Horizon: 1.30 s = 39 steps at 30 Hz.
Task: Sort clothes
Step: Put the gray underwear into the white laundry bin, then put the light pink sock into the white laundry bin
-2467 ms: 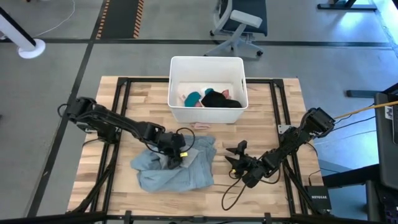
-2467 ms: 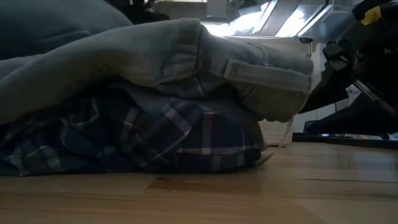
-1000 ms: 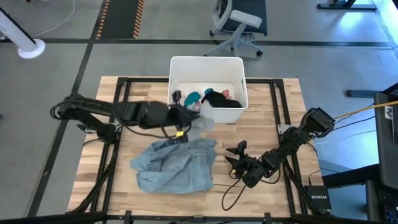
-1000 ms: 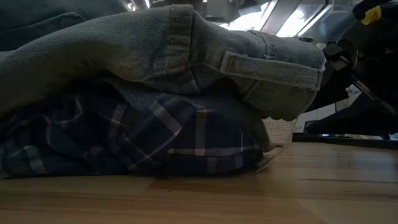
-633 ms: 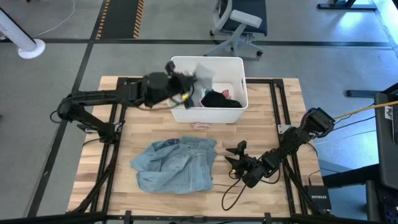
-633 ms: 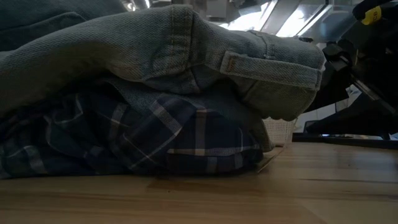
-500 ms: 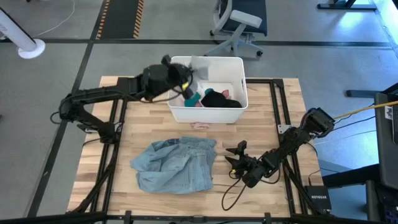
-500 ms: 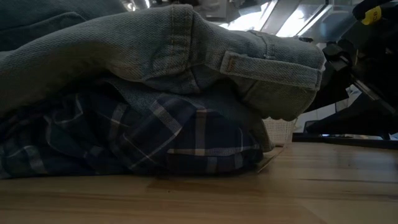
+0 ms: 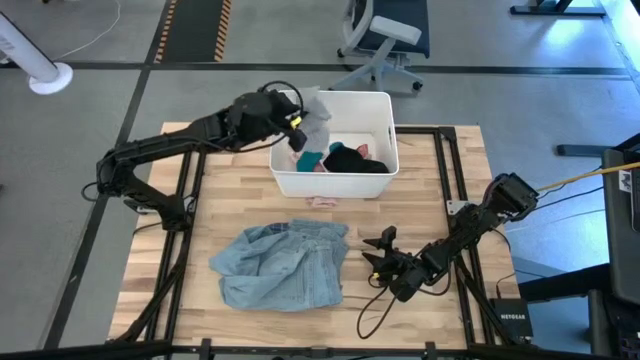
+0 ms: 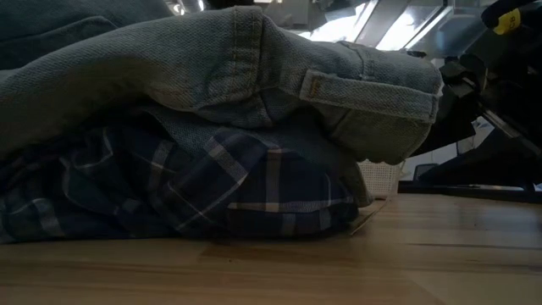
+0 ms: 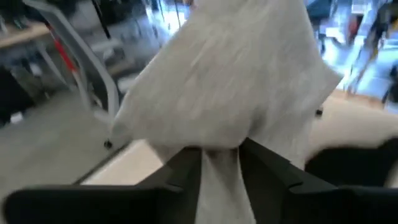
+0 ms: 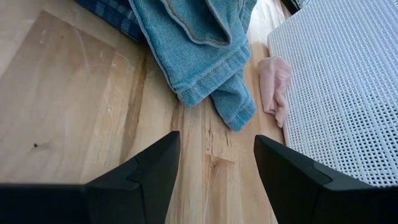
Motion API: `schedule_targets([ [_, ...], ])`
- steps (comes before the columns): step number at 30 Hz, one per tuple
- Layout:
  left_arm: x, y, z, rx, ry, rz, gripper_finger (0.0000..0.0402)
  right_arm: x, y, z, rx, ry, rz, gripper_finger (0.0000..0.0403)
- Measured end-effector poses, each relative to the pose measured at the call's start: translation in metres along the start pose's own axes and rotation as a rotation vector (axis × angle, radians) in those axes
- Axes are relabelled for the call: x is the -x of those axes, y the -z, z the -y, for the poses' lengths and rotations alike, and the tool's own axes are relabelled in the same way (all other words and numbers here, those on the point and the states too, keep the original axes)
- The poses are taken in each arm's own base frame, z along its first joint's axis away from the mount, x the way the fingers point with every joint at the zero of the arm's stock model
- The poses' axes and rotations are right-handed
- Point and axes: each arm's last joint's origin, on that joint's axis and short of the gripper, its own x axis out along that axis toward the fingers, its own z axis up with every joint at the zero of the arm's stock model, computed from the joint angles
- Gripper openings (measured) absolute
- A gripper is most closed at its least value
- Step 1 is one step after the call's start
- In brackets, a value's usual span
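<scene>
Left gripper (image 11: 221, 163) fingers straddle, perhaps loosely, crumpled pale-grey cloth (image 11: 230, 81).

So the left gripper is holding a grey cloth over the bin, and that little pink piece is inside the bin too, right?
Not quite. The pink piece lies on the table just outside the bin, as the high view shows. The left gripper does have the grey cloth over it.

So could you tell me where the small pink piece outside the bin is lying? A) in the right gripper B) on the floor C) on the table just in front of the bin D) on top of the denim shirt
C: the pink piece lies on the wood between the bin and the denim shirt, touching neither gripper.
</scene>
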Motion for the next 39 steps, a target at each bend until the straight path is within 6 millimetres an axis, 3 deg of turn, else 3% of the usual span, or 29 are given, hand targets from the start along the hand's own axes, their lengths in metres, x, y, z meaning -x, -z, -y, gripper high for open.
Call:
schedule_targets([
  [6,0.002,0.025,-0.003,-0.076,0.053,-0.254,0.016,0.0,0.0,0.0,0.0,0.0,0.0,0.0225],
  [12,0.011,0.04,0.006,-0.145,0.08,-0.401,0.0172,0.0,0.0,0.0,0.0,0.0,0.0,0.0225],
  [17,0.032,0.042,0.039,-0.194,0.194,-0.394,0.0166,0.0,0.0,0.0,0.0,-0.009,-0.001,0.0225],
  [22,0.054,0.038,0.084,-0.214,0.353,-0.264,0.0159,0.0,0.0,-0.001,-0.002,-0.033,-0.002,0.0225],
  [25,0.062,0.047,0.112,-0.23,0.45,-0.164,0.0159,0.0,0.0,-0.001,-0.004,-0.035,0.0,0.0225],
  [31,0.057,0.107,0.146,-0.292,0.528,-0.178,0.0154,0.0,-0.001,-0.001,-0.006,-0.035,0.001,0.0225],
  [36,0.045,0.173,0.151,-0.263,0.494,-0.356,0.0143,0.0,0.0,-0.001,-0.003,-0.029,0.0,0.0225],
  [39,0.047,0.21,0.154,-0.215,0.581,-0.47,0.0137,0.0,0.0,-0.001,-0.002,-0.024,-0.001,0.0225],
])
